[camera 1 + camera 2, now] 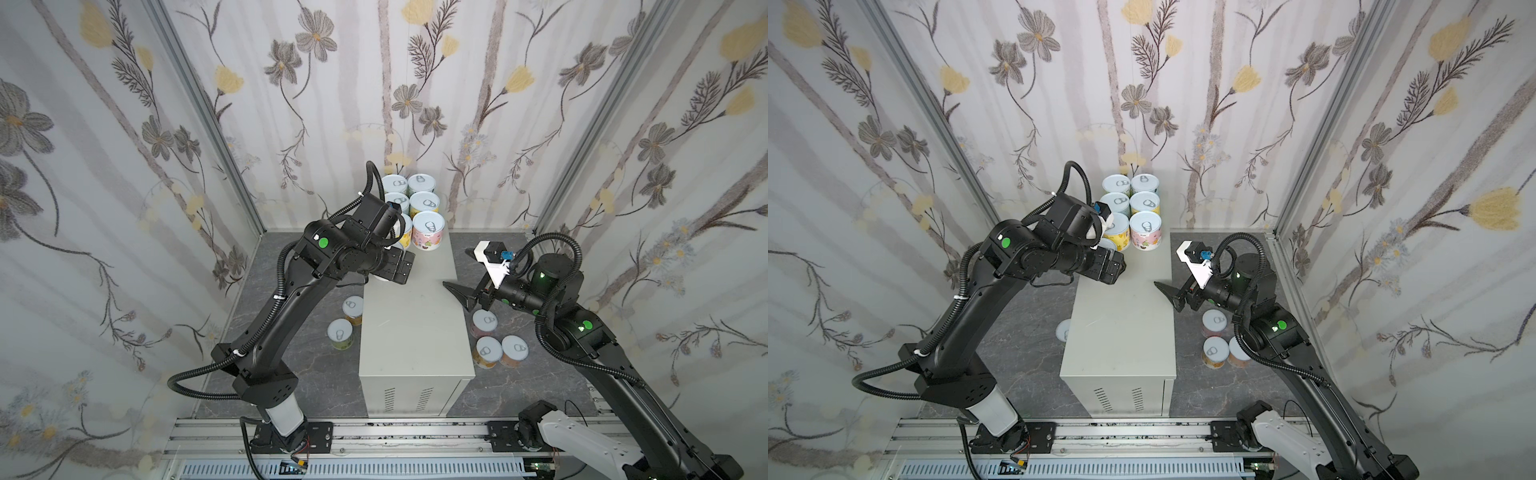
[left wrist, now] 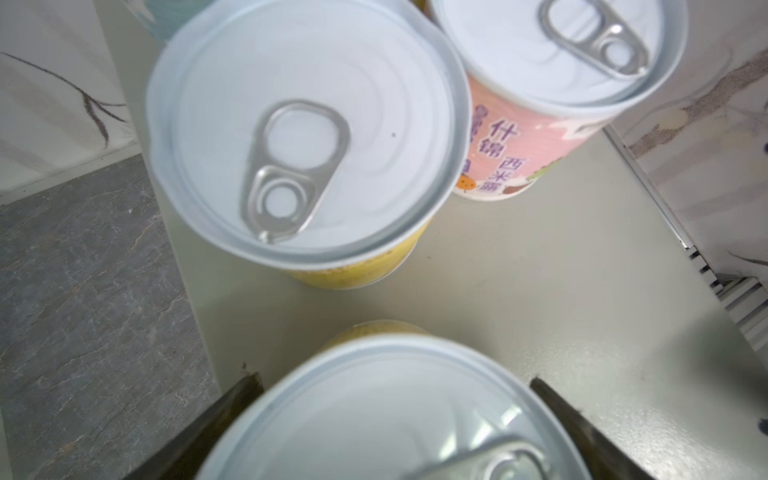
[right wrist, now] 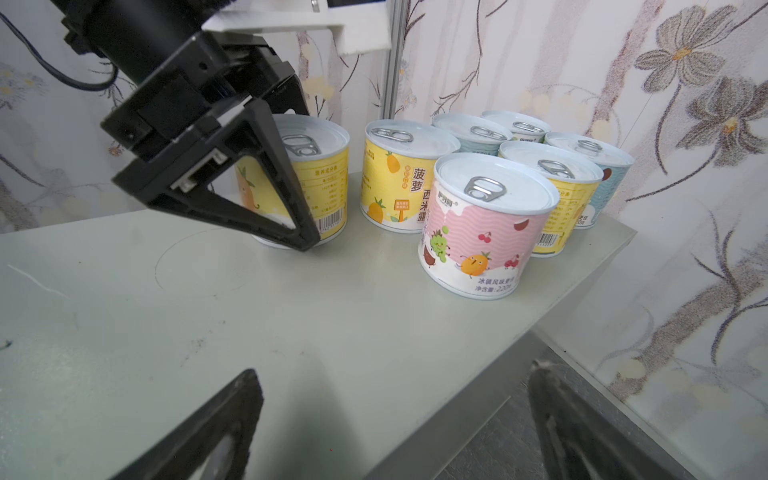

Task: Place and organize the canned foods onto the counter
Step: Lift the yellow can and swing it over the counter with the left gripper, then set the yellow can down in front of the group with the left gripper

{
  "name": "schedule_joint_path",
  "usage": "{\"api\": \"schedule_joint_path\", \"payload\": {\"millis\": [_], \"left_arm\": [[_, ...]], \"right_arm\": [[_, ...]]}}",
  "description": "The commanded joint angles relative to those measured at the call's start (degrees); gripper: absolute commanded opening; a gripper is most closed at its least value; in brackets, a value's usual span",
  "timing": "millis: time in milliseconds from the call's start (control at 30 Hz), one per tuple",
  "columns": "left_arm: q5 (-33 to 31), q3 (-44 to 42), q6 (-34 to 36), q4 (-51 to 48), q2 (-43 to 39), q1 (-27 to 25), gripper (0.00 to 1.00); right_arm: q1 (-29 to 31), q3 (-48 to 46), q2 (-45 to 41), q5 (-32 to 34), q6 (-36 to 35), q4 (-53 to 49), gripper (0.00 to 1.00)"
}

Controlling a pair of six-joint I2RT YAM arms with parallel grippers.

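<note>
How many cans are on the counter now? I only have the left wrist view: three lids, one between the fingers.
Observer: Seven cans stand on the counter. Six are grouped at the far end, and the seventh is the yellow can at the left gripper.
Operator: Any left to place?
Observer: Five floor cans, two left of the counter and three right of it.
Operator: Where's the right arm?
Observer: The right gripper is open and empty, straddling the counter's right edge.
</note>
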Motion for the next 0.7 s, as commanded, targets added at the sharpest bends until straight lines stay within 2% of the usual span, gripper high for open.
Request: {"api": "schedule_joint_path", "payload": {"millis": [0, 167, 300, 400, 533, 667], "left_arm": [[-1.2, -0.7, 0.8, -0.5, -0.8, -0.1, 1.0], [0.0, -3.7, 3.2, 2.3, -4.6, -0.1, 1.0], [0.9, -13.3, 6.1, 8.7, -12.3, -0.1, 1.0], [0.9, -27.9, 9.6, 22.0, -23.1, -0.1, 1.0], [1.5, -49.7, 12.8, 46.1, -39.7, 0.0, 1.0], [3.4, -63.3, 16.8, 62.8, -50.1, 0.0, 1.0]], "right_arm": [[0.1, 1.7, 1.4, -0.6, -0.3, -1.0, 1.0], [0.2, 3.3, 3.1, 0.3, 0.4, -1.6, 1.0], [0.7, 4.8, 4.0, 1.6, 1.4, -2.1, 1.0], [1.0, 6.2, 4.7, 1.5, 2.1, -2.8, 1.0], [1.5, 8.2, 5.6, 2.2, 2.4, -4.4, 1.0], [1.9, 8.9, 6.1, 3.9, 2.4, -4.9, 1.0]]}}
